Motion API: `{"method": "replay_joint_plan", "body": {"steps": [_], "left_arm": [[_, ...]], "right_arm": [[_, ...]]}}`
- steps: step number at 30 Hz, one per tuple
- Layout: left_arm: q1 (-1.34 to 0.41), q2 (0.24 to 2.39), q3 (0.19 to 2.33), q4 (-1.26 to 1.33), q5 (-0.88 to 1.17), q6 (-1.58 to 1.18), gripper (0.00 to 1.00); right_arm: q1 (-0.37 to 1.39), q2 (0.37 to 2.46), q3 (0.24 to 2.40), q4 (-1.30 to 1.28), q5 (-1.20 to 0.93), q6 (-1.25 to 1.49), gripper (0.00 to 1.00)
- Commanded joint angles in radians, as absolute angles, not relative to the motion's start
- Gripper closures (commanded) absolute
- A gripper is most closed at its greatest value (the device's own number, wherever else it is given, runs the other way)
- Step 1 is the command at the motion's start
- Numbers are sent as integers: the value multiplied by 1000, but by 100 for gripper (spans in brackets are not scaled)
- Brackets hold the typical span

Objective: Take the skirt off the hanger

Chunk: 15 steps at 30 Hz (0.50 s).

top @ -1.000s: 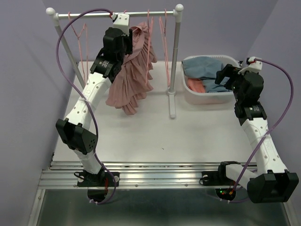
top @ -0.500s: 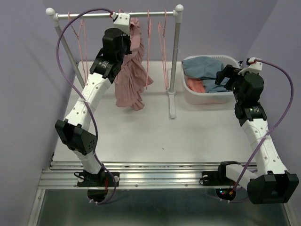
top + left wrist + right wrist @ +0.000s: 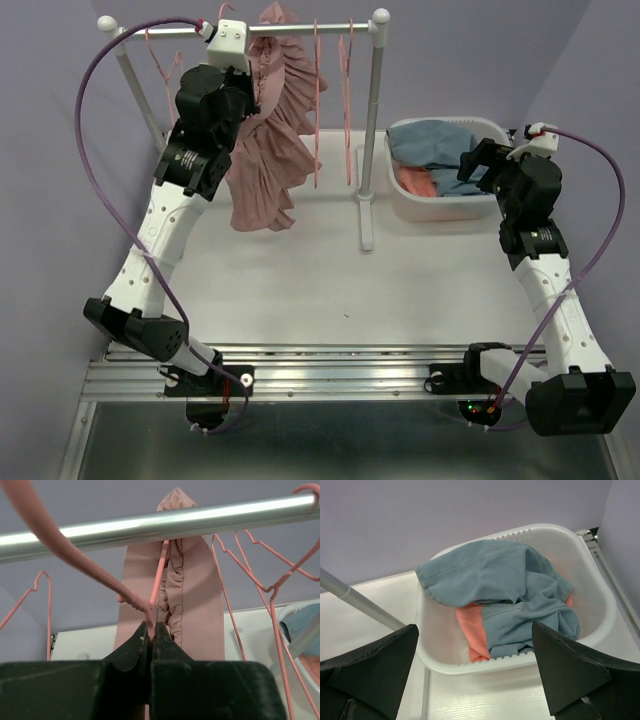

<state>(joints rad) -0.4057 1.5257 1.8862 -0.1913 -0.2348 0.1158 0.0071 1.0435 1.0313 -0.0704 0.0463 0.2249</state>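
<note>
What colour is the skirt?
The skirt is dusty pink with pleats. It shows best in the top view.

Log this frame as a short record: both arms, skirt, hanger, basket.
left pincer: shut on the pink hanger, up at the rail
skirt: pink, hanging below the rail, apparently not yet off the hanger
right pincer: open, holding nothing, above the white basket
basket contents: denim garment over an orange garment
spare hangers: bare, on the rail
</note>
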Motion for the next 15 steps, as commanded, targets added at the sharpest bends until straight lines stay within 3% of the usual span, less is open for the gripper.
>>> {"method": "replay_joint_plan", "body": {"steps": [1, 7, 15], "left_arm": [[-410, 1422, 1830, -63, -212, 123, 100], [-429, 1329, 1657, -45, -215, 84, 100], [-468, 1128, 1285, -8, -330, -101, 100]], "right_arm": [[2, 1011, 1040, -29, 28, 216, 0], [2, 1000, 1040, -46, -6, 227, 0], [11, 947, 986, -78, -251, 233, 0]]}}
